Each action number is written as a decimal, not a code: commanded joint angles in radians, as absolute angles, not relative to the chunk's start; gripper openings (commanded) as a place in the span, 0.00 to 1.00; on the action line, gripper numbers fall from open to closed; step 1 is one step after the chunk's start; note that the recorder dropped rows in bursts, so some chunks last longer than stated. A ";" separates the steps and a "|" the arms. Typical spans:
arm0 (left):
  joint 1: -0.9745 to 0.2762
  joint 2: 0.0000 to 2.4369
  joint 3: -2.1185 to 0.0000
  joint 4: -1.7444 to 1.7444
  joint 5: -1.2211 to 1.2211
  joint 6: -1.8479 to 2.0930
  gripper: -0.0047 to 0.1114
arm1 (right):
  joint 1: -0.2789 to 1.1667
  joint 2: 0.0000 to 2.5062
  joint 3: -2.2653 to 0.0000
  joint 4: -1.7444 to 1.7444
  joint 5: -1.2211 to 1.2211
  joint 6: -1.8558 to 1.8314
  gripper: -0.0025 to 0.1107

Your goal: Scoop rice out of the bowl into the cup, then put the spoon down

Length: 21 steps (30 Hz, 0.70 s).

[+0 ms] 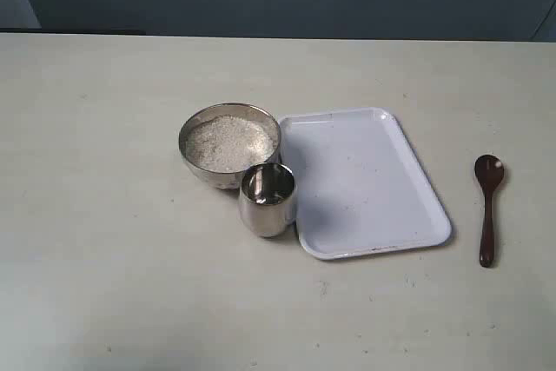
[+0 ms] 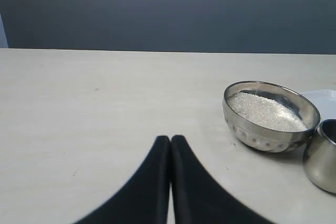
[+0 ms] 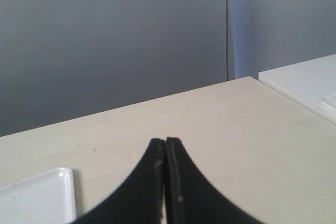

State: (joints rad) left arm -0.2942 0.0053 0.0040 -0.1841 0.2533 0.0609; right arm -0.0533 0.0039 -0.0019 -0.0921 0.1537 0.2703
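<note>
The steel bowl (image 1: 229,155) stands mid-table, holding white rice (image 1: 229,142); it also shows in the left wrist view as bowl (image 2: 270,129) with rice (image 2: 265,111). The steel cup (image 1: 268,199) touches the bowl's near side, and its edge shows as cup (image 2: 323,158). The dark wooden spoon (image 1: 488,206) lies flat at the right, head away from me. Neither arm appears in the exterior view. My left gripper (image 2: 170,139) is shut and empty, well short of the bowl. My right gripper (image 3: 165,141) is shut and empty over bare table.
A white rectangular tray (image 1: 360,182) lies between the bowl and the spoon; its corner shows as tray (image 3: 47,198). A dark wall runs behind the table. A white surface (image 3: 307,82) adjoins the table's right side in the right wrist view.
</note>
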 commanded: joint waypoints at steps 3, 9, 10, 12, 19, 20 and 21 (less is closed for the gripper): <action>-0.301 0.000 0.000 -0.183 0.238 0.054 0.04 | -0.059 0.000 0.000 -0.094 0.147 0.267 0.02; -0.301 0.000 0.000 -0.183 0.238 0.054 0.04 | -0.059 0.000 0.000 -0.095 0.125 0.267 0.02; -0.301 0.000 0.000 -0.183 0.238 0.054 0.04 | -0.059 0.000 0.000 -0.093 0.099 0.267 0.02; -0.301 0.000 0.000 -0.183 0.238 0.054 0.04 | -0.059 0.000 0.000 0.000 0.026 0.294 0.02; -0.301 0.000 0.000 -0.183 0.238 0.054 0.04 | -0.059 0.000 0.000 0.562 -0.190 0.393 0.02; -0.301 0.000 0.000 -0.183 0.238 0.054 0.04 | -0.059 0.000 0.000 0.596 -0.209 0.393 0.02; -0.301 0.000 0.000 -0.183 0.238 0.054 0.04 | -0.059 0.000 0.000 0.642 -0.223 0.401 0.02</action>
